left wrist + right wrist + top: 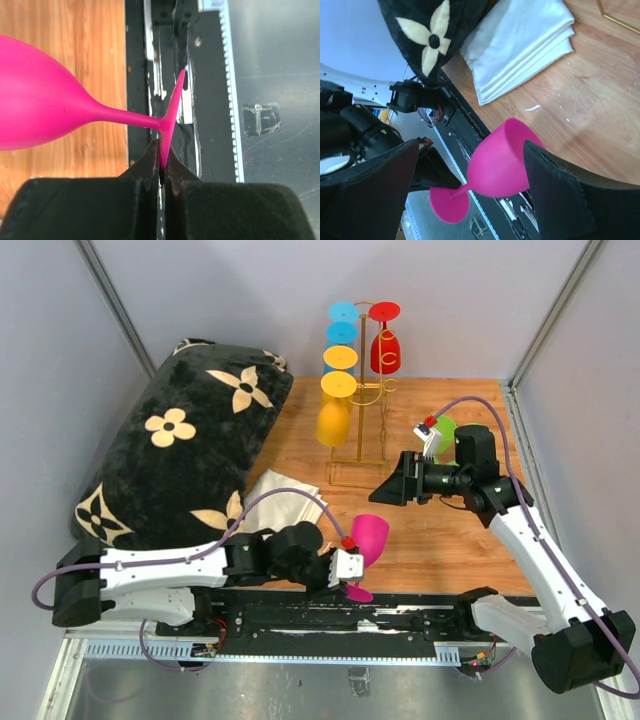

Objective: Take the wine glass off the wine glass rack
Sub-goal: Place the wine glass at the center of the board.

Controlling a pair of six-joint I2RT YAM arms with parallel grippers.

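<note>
Left claw [162, 160] pinched shut on the foot rim of one pink wine glass [368, 537], which I hold sideways at the surface's near edge, well apart from the one wine glass rack [364, 395] at the far edge. I count five glasses hanging there: two blue [342, 312], two yellow [332, 425], one red [385, 352]. Right claw [385, 487] is wide open and empty.

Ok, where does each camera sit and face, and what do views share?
Top external: above and behind, looking down on the table, wine glass rack, left arm and right arm.
Left wrist: on the left arm, looking along the left end effector, shut on the pink wine glass's foot.
Right wrist: on the right arm, facing the table's near edge past the open right end effector.
Shared by all: the pink wine glass.
</note>
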